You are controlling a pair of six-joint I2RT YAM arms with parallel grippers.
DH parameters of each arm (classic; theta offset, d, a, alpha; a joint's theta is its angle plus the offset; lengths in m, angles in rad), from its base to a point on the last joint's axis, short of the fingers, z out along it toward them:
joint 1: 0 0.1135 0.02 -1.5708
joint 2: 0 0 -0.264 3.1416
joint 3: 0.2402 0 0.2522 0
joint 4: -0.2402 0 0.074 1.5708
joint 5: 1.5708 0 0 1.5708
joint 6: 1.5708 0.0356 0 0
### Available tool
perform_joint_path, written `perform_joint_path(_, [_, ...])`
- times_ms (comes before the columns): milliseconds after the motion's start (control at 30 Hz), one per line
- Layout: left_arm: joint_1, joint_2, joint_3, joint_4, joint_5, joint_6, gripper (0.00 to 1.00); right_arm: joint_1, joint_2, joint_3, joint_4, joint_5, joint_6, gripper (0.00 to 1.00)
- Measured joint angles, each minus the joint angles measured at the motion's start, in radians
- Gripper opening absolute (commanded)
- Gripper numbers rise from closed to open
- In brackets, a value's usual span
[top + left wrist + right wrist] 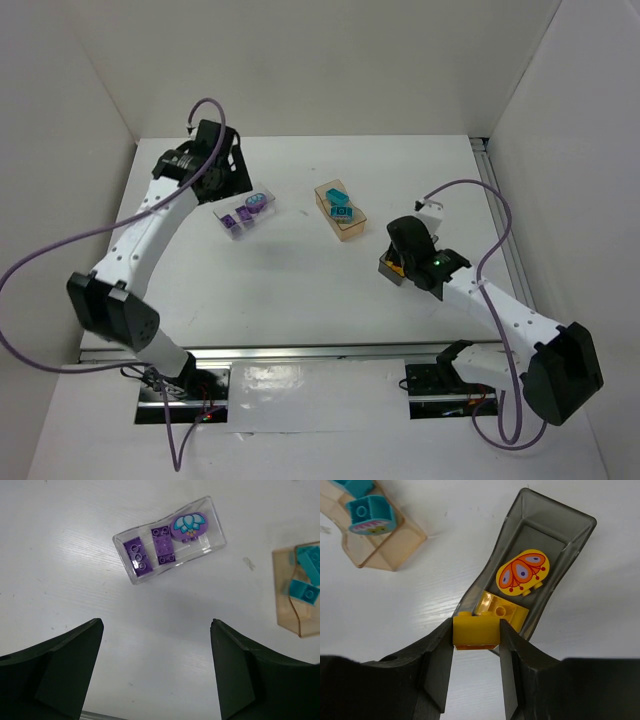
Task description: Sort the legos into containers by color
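A yellow brick (476, 630) sits pinched between the fingers of the right gripper (476, 636) at the near end of the dark smoky grey box (547, 530). It is over the rim and well above a second yellow brick (501, 611) already inside, while a round orange butterfly tile (522, 573) lies farther in. The release looks best made after a small nudge forward over the box's bare floor, held low, so the brick drops inside rather than catching the rim or bouncing off its neighbour. Beyond, the tan-orange box (387, 555) holds teal pieces (370, 512), and the clear box (216, 527) holds two purple bricks (140, 556) and a purple flower tile (188, 524). The left gripper (156, 670) hangs above the table (60, 540) near the clear box, jaws wide apart and empty.
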Motion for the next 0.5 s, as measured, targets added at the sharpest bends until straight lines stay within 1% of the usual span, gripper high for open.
perform_joint_path(33, [-0.009,-0.053,-0.034,0.007,0.006,0.0,0.94,-0.002,0.016,0.0,0.0,0.01,0.001,0.41])
perform_joint_path(67, [-0.014,-0.096,-0.061,0.012,0.014,0.0,0.94,-0.003,0.028,0.0,0.0,0.016,0.002,0.45])
perform_joint_path(100, [-0.014,-0.131,-0.086,0.018,0.022,0.0,0.94,-0.008,0.038,0.0,0.002,0.024,0.004,0.52])
perform_joint_path(167, [-0.015,-0.178,-0.123,0.032,0.032,0.0,0.94,-0.021,0.052,0.0,0.003,0.035,0.01,0.74])
perform_joint_path(200, [-0.015,-0.185,-0.132,0.035,0.036,0.001,0.94,-0.028,0.06,0.0,0.006,0.041,0.01,0.87])
perform_joint_path(267, [-0.015,-0.184,-0.143,0.043,0.044,0.002,0.95,-0.042,0.081,0.002,0.01,0.051,0.013,0.92])
perform_joint_path(300, [-0.015,-0.179,-0.147,0.046,0.051,0.002,0.95,-0.049,0.093,0.005,0.009,0.054,0.011,0.97])
perform_joint_path(333, [-0.015,-0.174,-0.15,0.046,0.053,0.002,0.95,-0.056,0.108,0.011,0.008,0.056,0.011,0.97])
perform_joint_path(367, [-0.017,-0.169,-0.155,0.046,0.056,0.002,0.95,-0.061,0.121,0.02,0.002,0.059,0.01,1.0])
perform_joint_path(500, [-0.023,-0.17,-0.162,0.046,0.061,0.002,0.95,-0.067,0.127,0.073,-0.036,0.103,0.032,1.0])
